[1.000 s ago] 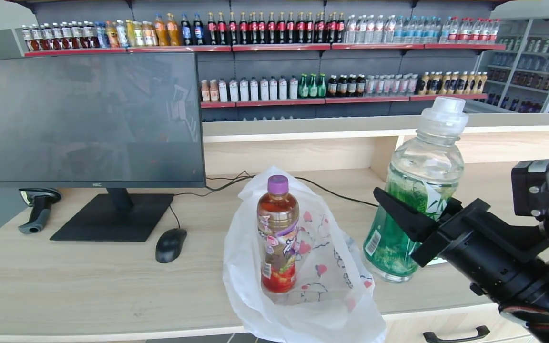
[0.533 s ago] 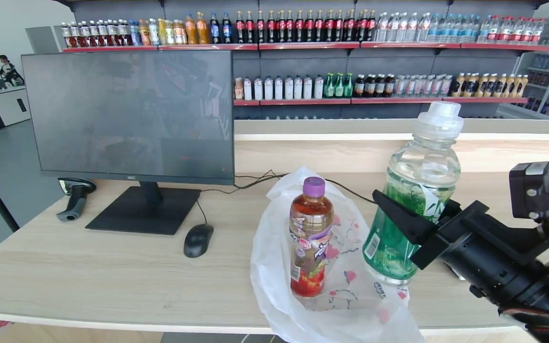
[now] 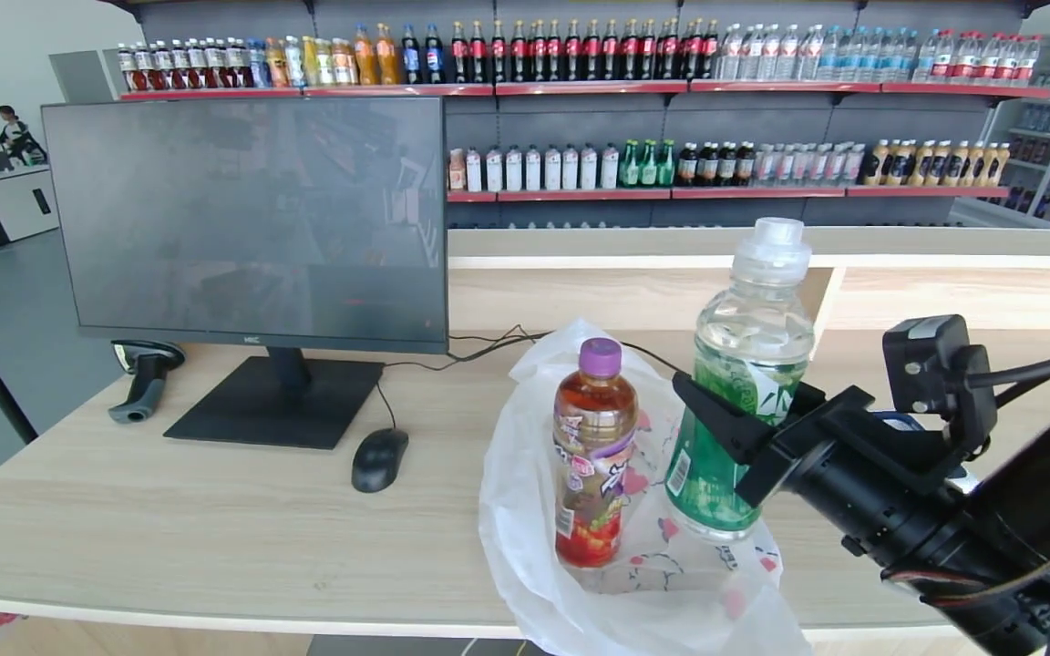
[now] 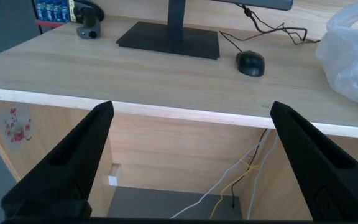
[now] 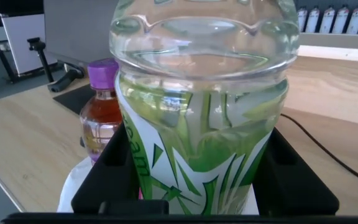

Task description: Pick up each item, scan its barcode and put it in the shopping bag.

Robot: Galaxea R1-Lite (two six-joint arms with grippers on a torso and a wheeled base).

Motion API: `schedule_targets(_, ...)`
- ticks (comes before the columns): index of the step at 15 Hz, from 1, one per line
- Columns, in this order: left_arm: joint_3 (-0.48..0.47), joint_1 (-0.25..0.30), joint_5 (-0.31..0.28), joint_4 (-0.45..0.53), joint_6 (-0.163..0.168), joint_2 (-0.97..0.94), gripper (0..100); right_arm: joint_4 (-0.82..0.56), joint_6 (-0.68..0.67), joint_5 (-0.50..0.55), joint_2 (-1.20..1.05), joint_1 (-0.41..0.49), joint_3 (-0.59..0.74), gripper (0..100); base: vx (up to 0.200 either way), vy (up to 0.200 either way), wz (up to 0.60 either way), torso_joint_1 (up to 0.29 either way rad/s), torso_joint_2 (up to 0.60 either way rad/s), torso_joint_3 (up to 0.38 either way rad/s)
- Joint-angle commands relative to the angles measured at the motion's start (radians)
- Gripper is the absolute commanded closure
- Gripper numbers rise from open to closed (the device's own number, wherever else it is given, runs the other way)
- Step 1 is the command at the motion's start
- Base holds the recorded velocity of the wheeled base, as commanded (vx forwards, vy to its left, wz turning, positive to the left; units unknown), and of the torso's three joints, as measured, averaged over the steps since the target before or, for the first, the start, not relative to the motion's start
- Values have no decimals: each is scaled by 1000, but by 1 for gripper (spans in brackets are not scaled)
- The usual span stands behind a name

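Head view: end effector [image 3: 733, 405] clasps bottle [image 3: 749, 342].

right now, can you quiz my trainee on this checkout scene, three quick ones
1. True or false: the right gripper is shut on the green-labelled bottle.
2. What stands in the shopping bag? A: a can. B: the purple-capped bottle. C: nothing.
3. Fill in: the left gripper, below the counter's edge, is ___ (open or shut).

Key: 1 true; 2 B; 3 open.
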State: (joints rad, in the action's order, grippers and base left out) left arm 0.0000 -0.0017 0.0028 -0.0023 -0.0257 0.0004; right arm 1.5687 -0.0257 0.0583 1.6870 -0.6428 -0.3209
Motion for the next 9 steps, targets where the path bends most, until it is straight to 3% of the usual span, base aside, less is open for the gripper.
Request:
schedule_targets(1, 0, 0, 0, -1, 0, 0, 0, 2, 4, 0, 36, 5, -29, 100, 0, 0, 0, 0, 0, 0)
schedule_targets(9, 0, 0, 0, -1, -2, 0, 0, 2, 36, 0, 123, 14, -55, 100, 0, 0, 0, 0, 0, 0)
